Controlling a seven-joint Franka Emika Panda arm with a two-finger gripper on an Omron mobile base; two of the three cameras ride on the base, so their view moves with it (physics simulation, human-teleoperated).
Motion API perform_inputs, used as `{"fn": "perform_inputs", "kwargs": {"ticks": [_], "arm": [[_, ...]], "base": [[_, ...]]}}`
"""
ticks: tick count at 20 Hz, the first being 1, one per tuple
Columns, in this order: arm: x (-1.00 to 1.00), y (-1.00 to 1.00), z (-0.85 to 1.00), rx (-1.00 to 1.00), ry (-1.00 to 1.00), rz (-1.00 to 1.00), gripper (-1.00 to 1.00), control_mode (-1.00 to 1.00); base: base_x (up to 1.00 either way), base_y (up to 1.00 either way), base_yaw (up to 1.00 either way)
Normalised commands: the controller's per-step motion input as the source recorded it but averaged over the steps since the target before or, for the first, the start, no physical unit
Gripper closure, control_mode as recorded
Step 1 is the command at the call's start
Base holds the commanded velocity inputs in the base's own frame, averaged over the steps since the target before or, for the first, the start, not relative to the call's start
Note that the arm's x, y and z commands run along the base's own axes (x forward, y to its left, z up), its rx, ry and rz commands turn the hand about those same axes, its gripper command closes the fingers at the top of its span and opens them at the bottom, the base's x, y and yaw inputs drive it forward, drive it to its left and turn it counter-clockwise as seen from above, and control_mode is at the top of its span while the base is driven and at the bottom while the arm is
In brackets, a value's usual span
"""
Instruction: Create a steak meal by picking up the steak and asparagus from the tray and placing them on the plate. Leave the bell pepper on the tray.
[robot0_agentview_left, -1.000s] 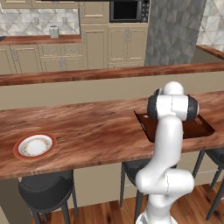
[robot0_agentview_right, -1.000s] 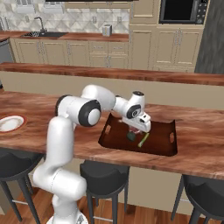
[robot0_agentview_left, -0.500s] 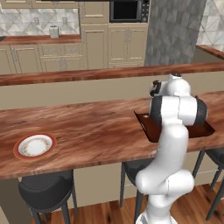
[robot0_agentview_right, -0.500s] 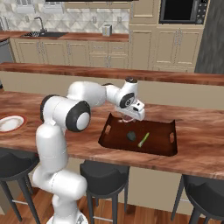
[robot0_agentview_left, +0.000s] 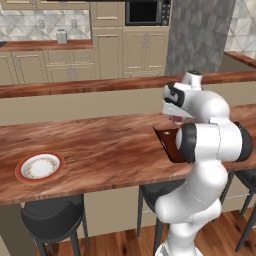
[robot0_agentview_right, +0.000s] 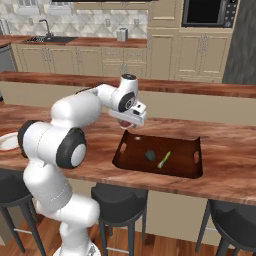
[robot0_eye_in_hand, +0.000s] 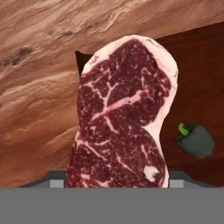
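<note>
End effector (robot0_agentview_right: 131, 121) is clamped on the steak (robot0_eye_in_hand: 122, 118), lifted above the left end of the tray (robot0_agentview_right: 150, 167). Bell pepper (robot0_agentview_right: 149, 156) and asparagus (robot0_agentview_right: 164, 159) lie on the tray; the plate (robot0_agentview_left: 39, 167) sits well apart on the tabletop (robot0_agentview_left: 100, 150).

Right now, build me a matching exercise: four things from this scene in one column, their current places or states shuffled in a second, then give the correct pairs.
Things:
1. steak
2. bell pepper
3. asparagus
4. plate

Places or states:
A. lying on the tray as a thin light-green stalk
B. empty on the counter, far from the tray
C. held up above the tray's edge by the gripper
D. sitting on the tray as a dark green lump

Pairs: 1-C, 2-D, 3-A, 4-B
</note>
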Motion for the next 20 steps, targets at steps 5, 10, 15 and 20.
{"fn": "perform_inputs", "kwargs": {"ticks": [5, 10, 15, 20], "arm": [[-0.57, 1.0, 0.4, 0.0, 0.0, 0.21, 1.0, -1.0], [-0.53, 1.0, 0.02, 0.01, 0.0, 0.22, 1.0, -1.0], [-0.46, 1.0, 0.0, 0.05, 0.0, 0.2, 1.0, -1.0], [-0.22, 1.0, 0.0, 0.07, 0.0, 0.18, 1.0, -1.0]], "base": [[0.0, 0.0, 0.0], [0.0, 0.0, 0.0], [0.0, 0.0, 0.0], [0.0, 0.0, 0.0]]}}
